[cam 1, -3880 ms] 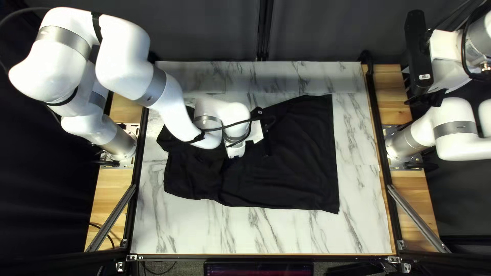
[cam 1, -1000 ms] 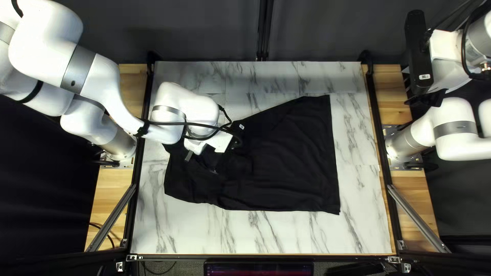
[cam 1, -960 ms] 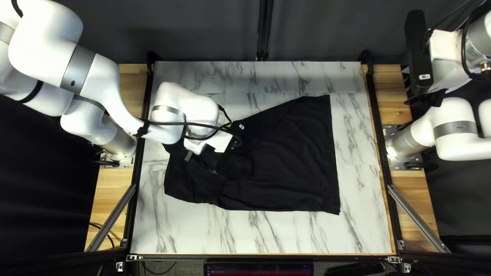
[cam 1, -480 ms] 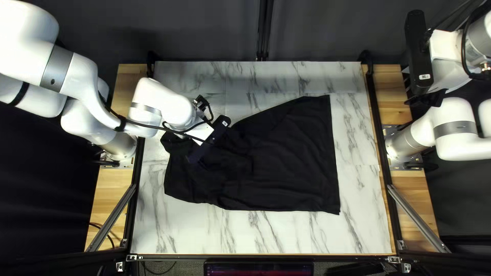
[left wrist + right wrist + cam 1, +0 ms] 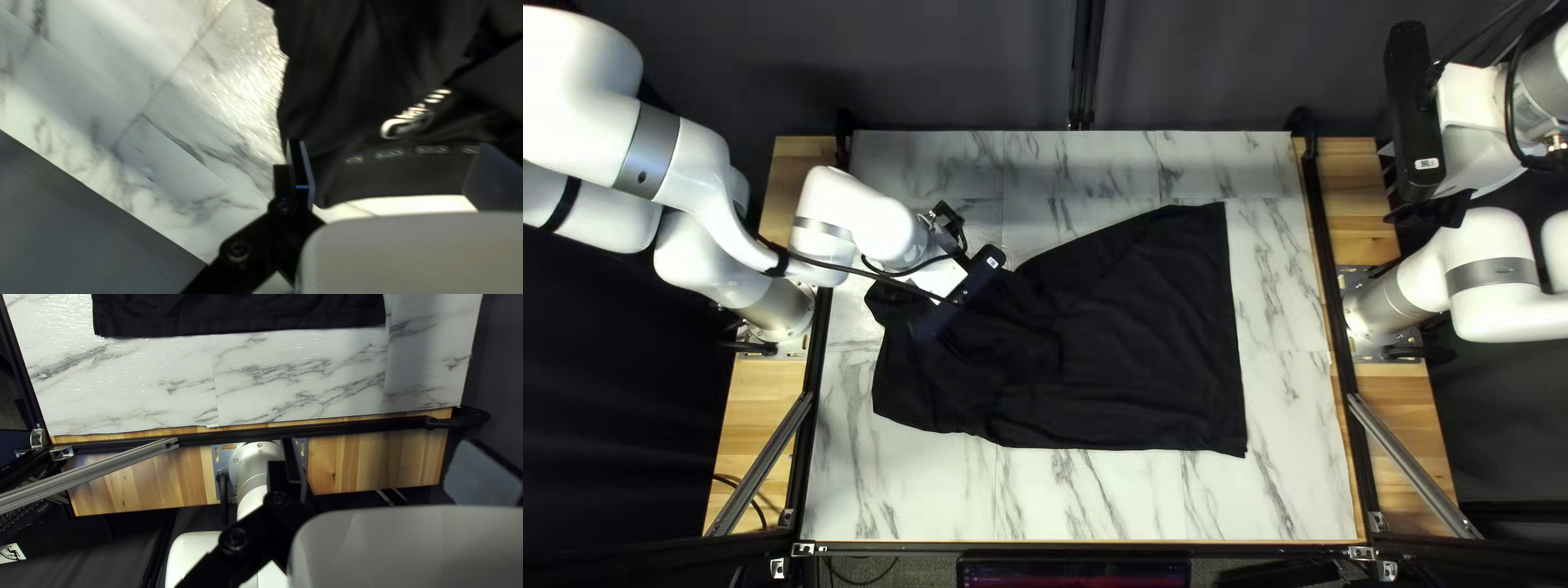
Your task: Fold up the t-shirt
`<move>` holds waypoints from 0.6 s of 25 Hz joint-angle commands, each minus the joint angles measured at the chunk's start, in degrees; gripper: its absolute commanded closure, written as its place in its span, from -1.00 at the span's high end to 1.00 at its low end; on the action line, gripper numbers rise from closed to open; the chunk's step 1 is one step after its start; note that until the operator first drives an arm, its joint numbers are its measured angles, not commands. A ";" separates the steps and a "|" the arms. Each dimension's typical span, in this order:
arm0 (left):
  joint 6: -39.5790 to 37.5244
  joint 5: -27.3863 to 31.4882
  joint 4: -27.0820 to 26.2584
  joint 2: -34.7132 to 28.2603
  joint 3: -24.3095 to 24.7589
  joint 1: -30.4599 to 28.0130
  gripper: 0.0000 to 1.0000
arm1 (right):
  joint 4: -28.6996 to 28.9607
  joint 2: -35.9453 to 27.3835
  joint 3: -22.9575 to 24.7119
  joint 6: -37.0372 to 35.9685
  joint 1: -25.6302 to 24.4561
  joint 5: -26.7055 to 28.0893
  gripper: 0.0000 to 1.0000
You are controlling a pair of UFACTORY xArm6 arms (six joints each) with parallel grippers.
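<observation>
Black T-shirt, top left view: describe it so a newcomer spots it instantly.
Start at the white, grey-veined tabletop. Across its middle lies the black T-shirt, its narrower end under my left arm and its wide, straighter edge toward the right of the view. Unlike the dark curtain behind the table, it lies on the tabletop and bears a pale print.

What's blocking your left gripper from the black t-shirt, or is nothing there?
Nothing that I can see. My left gripper has its jaws open, and the black t-shirt lies ahead with nothing visible in between.
</observation>
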 commanded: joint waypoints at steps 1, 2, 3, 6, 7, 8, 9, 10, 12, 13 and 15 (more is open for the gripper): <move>0.02 -2.67 1.50 1.85 0.11 -0.06 1.00 | 0.00 0.00 0.00 0.00 0.00 0.00 1.00; -0.21 -3.67 2.10 2.30 0.54 0.08 1.00 | 0.00 0.00 0.00 0.00 0.00 0.00 1.00; -0.28 -4.51 2.48 2.75 0.83 0.40 1.00 | 0.00 0.00 0.00 0.00 0.00 0.00 1.00; -0.63 -6.18 3.38 3.90 1.18 0.95 1.00 | 0.00 0.00 0.00 0.00 0.00 0.00 1.00; -0.70 -6.80 3.73 4.47 1.19 1.22 1.00 | 0.00 0.00 0.00 0.00 0.00 0.00 1.00; -0.69 -7.15 3.93 4.69 1.23 1.38 1.00 | 0.00 0.00 0.00 0.00 0.00 0.00 1.00; -0.57 -7.27 4.00 4.66 1.33 1.47 1.00 | 0.00 0.00 0.00 0.00 0.00 0.00 1.00; -0.32 -7.34 3.98 4.31 1.63 1.65 0.97 | 0.00 0.00 0.00 0.00 0.00 0.00 1.00; -0.21 -8.27 4.45 4.77 1.91 2.39 0.86 | 0.00 0.00 0.00 0.00 0.00 0.00 1.00; -0.31 -8.90 4.83 5.31 1.97 2.80 0.78 | 0.00 0.00 0.00 0.00 0.00 0.00 1.00; -0.64 -9.97 5.53 6.03 2.30 3.50 0.45 | 0.00 0.00 0.00 0.00 0.00 0.00 1.00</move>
